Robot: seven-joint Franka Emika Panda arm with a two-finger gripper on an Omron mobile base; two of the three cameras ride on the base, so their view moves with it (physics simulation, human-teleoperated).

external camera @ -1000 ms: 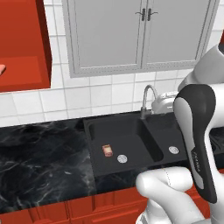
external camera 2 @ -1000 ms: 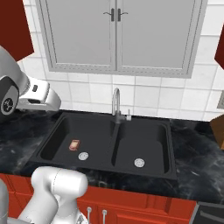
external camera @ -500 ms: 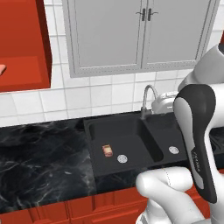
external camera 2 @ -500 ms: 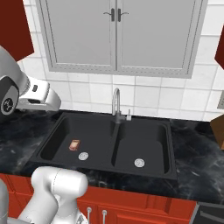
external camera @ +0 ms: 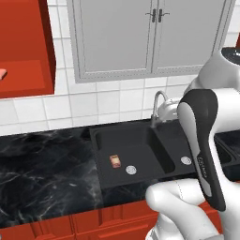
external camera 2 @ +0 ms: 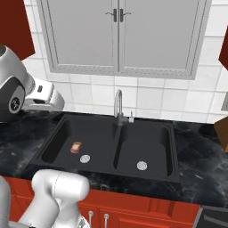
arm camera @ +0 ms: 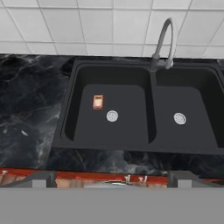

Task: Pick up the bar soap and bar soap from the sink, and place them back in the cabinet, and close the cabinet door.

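Bar soaps: two counted. The brown bar soap (arm camera: 98,102) lies flat on the floor of the sink's left basin, just beside the drain. The pink bar soap (external camera: 2,73) sits on the shelf of the red cabinet (external camera: 23,33), cut off by the left edge of the left base view.
Change: a slight one, in the arm. Over the last second the brown bar has not shifted, but the arm has moved a little in both base views.
Meaning for the task: by my reading, one bar is already put away. The second pick has not begun and the closing of the door is still to come. This looks like the start of the move toward the second bar.
Cabinet: one red cabinet, standing open with its interior exposed.
Sink (arm camera: 109,62): one, black, with two basins. The right basin holds no soap.
Faucet (arm camera: 168,35): one, at the back between the basins.
Drains: two, the left drain (arm camera: 112,116) and the right drain (arm camera: 180,118).
Gripper (external camera 2: 55,101): held high and well apart from the brown bar, looking down over the sink. Its fingers show wide apart in the hand view, so it is open.
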